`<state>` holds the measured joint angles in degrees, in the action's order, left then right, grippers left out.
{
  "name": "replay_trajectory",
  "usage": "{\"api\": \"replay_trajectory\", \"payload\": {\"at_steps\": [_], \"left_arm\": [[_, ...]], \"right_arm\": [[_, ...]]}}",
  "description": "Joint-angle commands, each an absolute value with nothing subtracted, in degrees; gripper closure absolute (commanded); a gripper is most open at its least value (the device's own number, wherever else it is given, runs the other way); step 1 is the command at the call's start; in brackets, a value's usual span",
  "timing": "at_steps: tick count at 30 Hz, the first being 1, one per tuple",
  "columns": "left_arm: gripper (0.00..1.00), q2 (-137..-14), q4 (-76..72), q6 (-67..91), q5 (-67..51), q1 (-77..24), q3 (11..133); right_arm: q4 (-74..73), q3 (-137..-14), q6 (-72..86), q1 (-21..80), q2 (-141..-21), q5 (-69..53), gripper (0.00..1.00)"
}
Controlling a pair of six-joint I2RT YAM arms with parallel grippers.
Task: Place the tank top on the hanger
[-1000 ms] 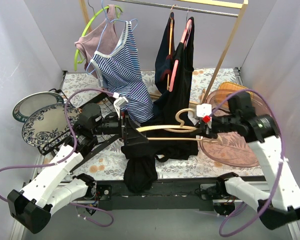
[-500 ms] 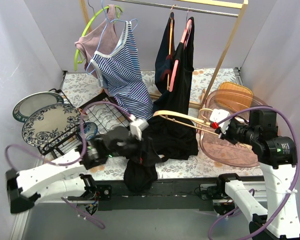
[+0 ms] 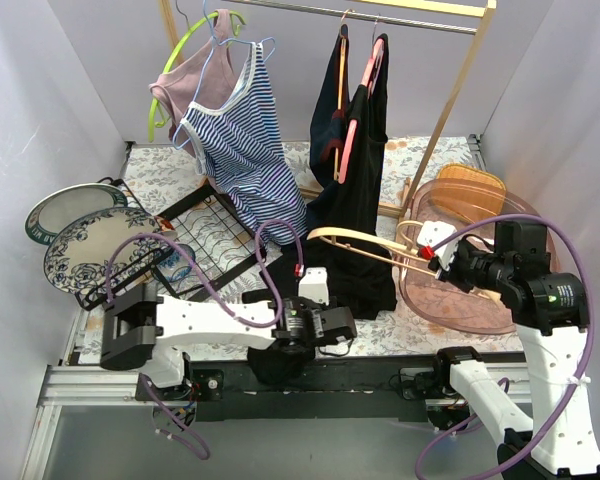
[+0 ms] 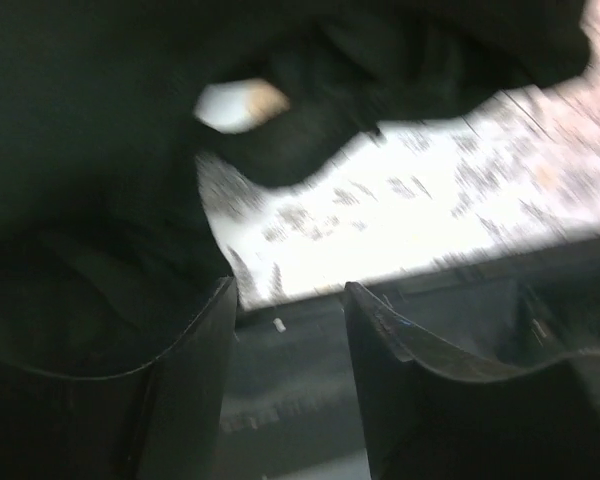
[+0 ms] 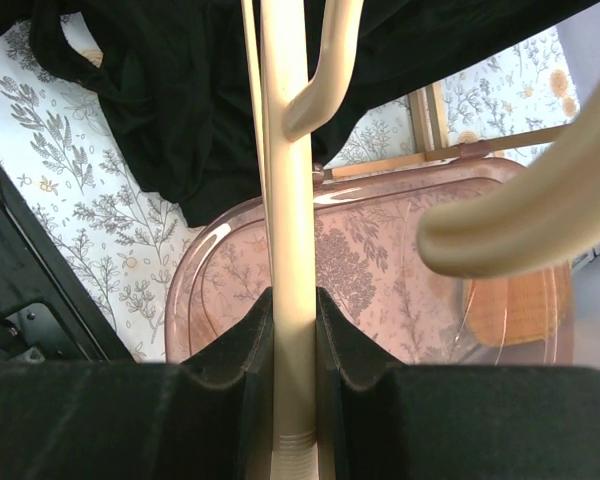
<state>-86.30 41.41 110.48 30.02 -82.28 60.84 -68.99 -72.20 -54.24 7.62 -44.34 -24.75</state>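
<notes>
Holding the hanger (image 3: 350,237) over the tank top (image 3: 360,280).
Right hand (image 5: 292,340) clenches the hanger's bar; its long axis runs crosswise, free end pointing left. The black top lies crumpled on the desk (image 3: 380,335), spilling over the near edge. Left hand (image 4: 285,300) is closing, low over the black top.

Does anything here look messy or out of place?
Yes: the black tank top lies crumpled, spilling over the front edge of the table, while the right gripper holds the cream hanger tilted above it.
</notes>
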Motion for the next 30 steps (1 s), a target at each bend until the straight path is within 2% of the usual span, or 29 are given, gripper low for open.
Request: {"api": "replay_trajectory", "payload": {"at_steps": [1,8,11,12,15,19,26,30], "left_arm": [[0.55,-91.9,51.3,138.3,41.7,-81.7,66.5],[0.57,-97.3,50.9,140.6,39.6,-76.9,68.9],[0.68,-97.1,50.3,140.9,40.0,-75.4,67.8],[0.78,-96.9,49.8,140.6,40.1,-74.9,67.5],[0.85,-95.5,46.9,139.1,40.2,-74.2,65.7],[1.0,-92.3,45.3,137.7,41.0,-73.7,62.5],[1.0,-78.7,44.8,132.6,43.3,-73.2,55.8],[1.0,-72.3,45.5,128.4,41.1,-72.1,53.4]], "right_arm": [[-67.5,-71.5,-54.6,7.5,-43.4,-26.7,0.99],[-66.9,-70.0,-54.6,7.5,-43.3,-27.2,0.99],[-66.8,-69.3,-54.7,7.4,-43.2,-27.4,0.99],[-66.8,-69.0,-54.7,7.5,-43.2,-27.5,0.99],[-66.9,-68.6,-54.8,7.4,-43.2,-28.3,0.99],[-67.1,-68.5,-55.0,7.5,-43.5,-29.0,0.99],[-69.2,-67.6,-57.8,7.5,-44.2,-29.8,0.99],[-72.2,-66.9,-61.3,7.4,-45.2,-34.3,0.99]]}}
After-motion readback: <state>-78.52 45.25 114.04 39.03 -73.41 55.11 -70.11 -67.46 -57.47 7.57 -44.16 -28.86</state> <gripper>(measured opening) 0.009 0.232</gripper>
